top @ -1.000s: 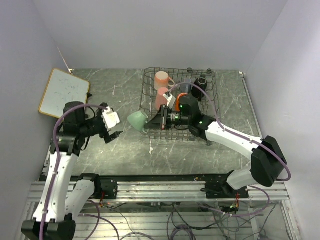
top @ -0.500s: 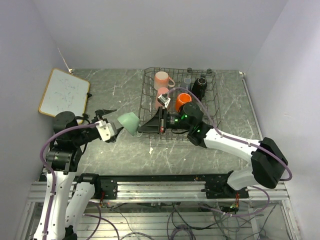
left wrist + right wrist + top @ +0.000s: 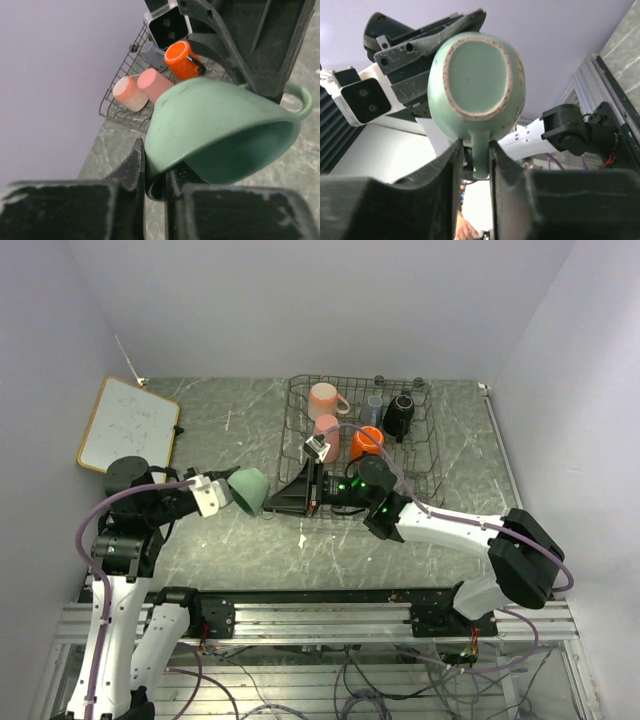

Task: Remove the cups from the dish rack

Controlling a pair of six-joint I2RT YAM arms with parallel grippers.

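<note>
If either arm pulls before the other lets go, the green cup [image 3: 248, 490] could twist loose and drop onto the table [image 3: 230, 420]. It hangs between them, just left of the rack [image 3: 425, 455]. The left gripper [image 3: 154, 167] is closed narrowly on its rim and the right gripper [image 3: 475, 150] is opening around its handle.

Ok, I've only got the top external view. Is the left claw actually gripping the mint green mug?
Observer: Yes. The left wrist view shows the left claw shut on the mint green mug at its rim.
Operator: Is the right claw on it too?
Observer: Only loosely. In the right wrist view the right claw is opening around the handle, one finger each side.
Operator: Which way does the mug face?
Observer: Its base faces the right wrist camera, its open mouth the left one.
</note>
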